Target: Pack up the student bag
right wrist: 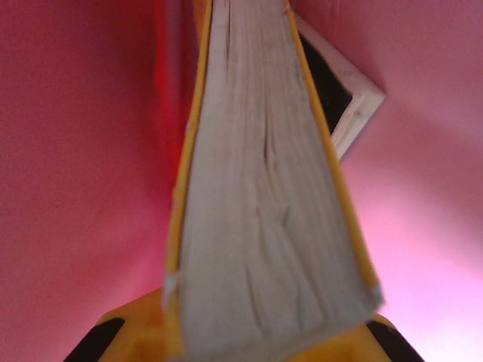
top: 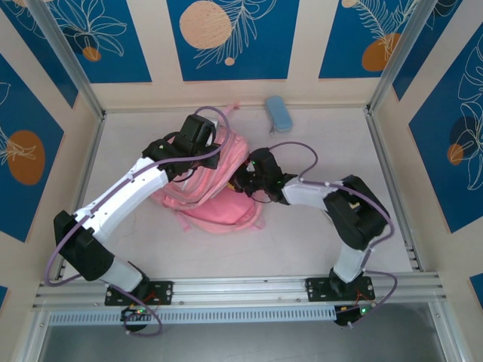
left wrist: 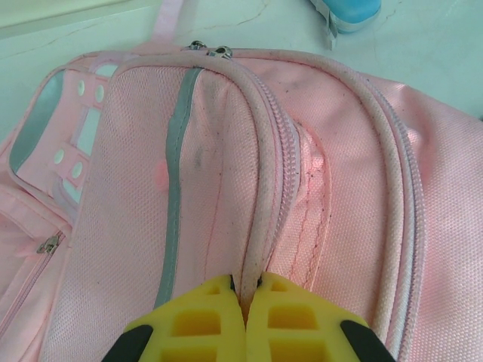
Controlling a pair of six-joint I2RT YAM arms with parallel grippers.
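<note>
bag: student bag (top: 215, 197) lies mid-table between both arms; light-blue pencil case (top: 278, 112) sits well apart by the back wall.
left gripper (left wrist: 245, 305): clenched on the piped rim of the bag's front pocket, lifting it.
right gripper (right wrist: 249, 343): clamped on a yellow-covered book (right wrist: 264, 188), its far end inside the pink lining.
step: probably sliding the book in.
how: hold the rim taut and high; push straight along the lining, beside the white-edged item (right wrist: 355, 105); release once seated.
risk: a corner snagging fabric.

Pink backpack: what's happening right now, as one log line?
left gripper: shut on student bag front pocket edge | right gripper: shut on yellow-covered book, inside it | blue pencil case: on table, outside
</note>
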